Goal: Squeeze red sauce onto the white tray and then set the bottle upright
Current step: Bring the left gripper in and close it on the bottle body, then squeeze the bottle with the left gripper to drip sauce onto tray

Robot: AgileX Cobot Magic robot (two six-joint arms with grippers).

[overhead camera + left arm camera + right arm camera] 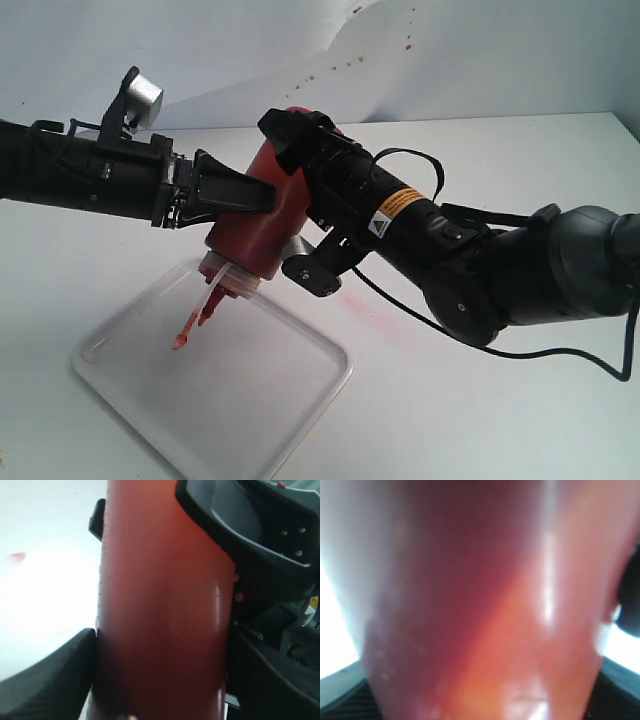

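Note:
The bottle (262, 215) hangs tilted, base up, over the white tray (240, 410). Its pointed red nozzle (192, 325) aims down-left, its tip just above the tray's far left part, with the pale cap strap (218, 297) beside it. The red sauce shows dark through the plastic; I cannot tell whether any lies on the tray. My left gripper (255, 200) is shut on the bottle's middle (165, 605), its fingers (50, 680) pressed against the sides. My right gripper (302, 205) is shut on the upper body near the base, and the bottle (485, 605) fills its view.
A faint pink smear (385, 318) stains the table right of the tray. Red specks (340, 65) dot the white back wall. The right arm's black cable (560, 352) loops over the table at the right. The right gripper's housing (260, 535) crowds close to my left fingers.

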